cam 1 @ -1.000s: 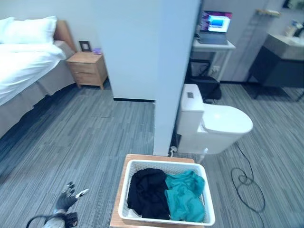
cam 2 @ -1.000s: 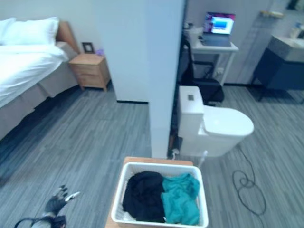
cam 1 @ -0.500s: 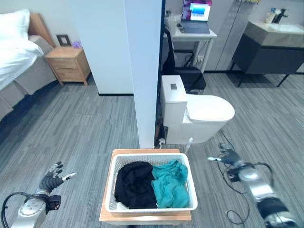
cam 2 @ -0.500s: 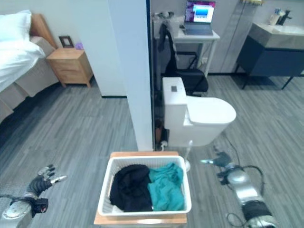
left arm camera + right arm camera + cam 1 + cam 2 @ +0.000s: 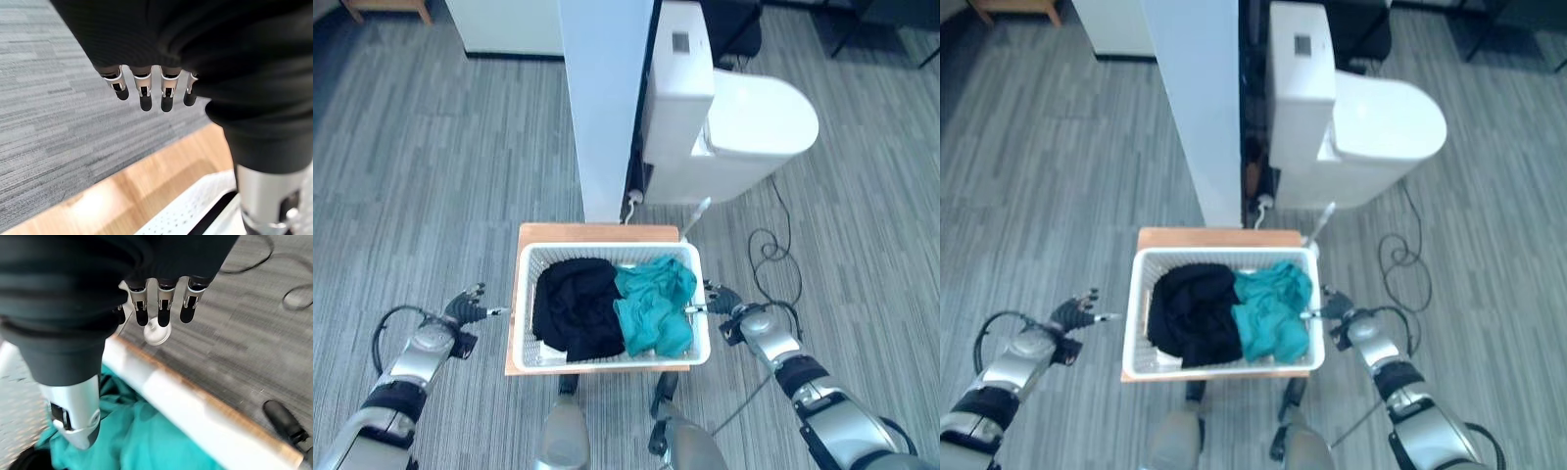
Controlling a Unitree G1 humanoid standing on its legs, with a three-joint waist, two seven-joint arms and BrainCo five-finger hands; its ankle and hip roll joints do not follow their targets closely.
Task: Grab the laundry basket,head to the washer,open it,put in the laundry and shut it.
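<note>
A white laundry basket (image 5: 521, 318) stands on a low wooden stand (image 5: 597, 233) right in front of me. It holds black clothes (image 5: 570, 308) on the left and teal clothes (image 5: 654, 305) on the right. My left hand (image 5: 465, 306) is open just outside the basket's left wall, its thumb (image 5: 264, 196) reaching toward the perforated rim (image 5: 195, 210). At the right wall my right hand (image 5: 720, 299) is open too. Its fingers (image 5: 164, 308) are straight and its thumb (image 5: 73, 416) hangs over the rim (image 5: 161, 391) above the teal cloth (image 5: 146, 440).
A white toilet (image 5: 734, 117) stands just beyond the basket, to the right. A white partition wall (image 5: 607, 98) ends right behind the stand. Grey plank floor (image 5: 431, 176) lies open to the left.
The camera has tipped down and moved nearer the basket. Both hands have come inward, from well out on the floor to the basket's left and right walls.
</note>
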